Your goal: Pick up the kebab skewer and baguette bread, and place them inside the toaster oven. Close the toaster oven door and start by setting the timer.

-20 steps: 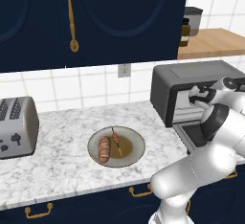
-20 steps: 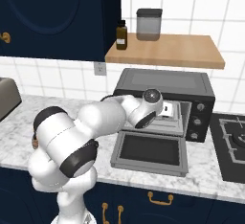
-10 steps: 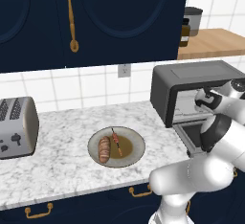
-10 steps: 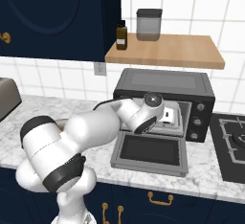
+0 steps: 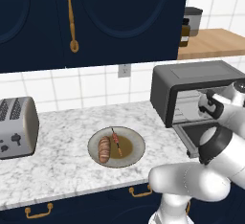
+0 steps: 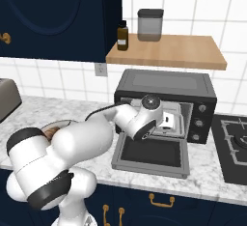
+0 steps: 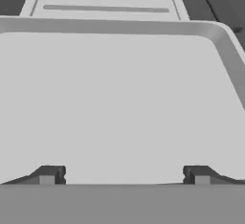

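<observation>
Marble counter (image 5: 67, 165), toaster oven door (image 6: 150, 154) down

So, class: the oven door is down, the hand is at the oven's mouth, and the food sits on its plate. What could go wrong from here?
1. The gripper, open and holding nothing, is at the toaster oven mouth; pulling back carelessly could knock the lowered toaster oven door.
2. The kebab skewer lies right beside the baguette bread on the plate, so grasping one may nudge the other.
</observation>
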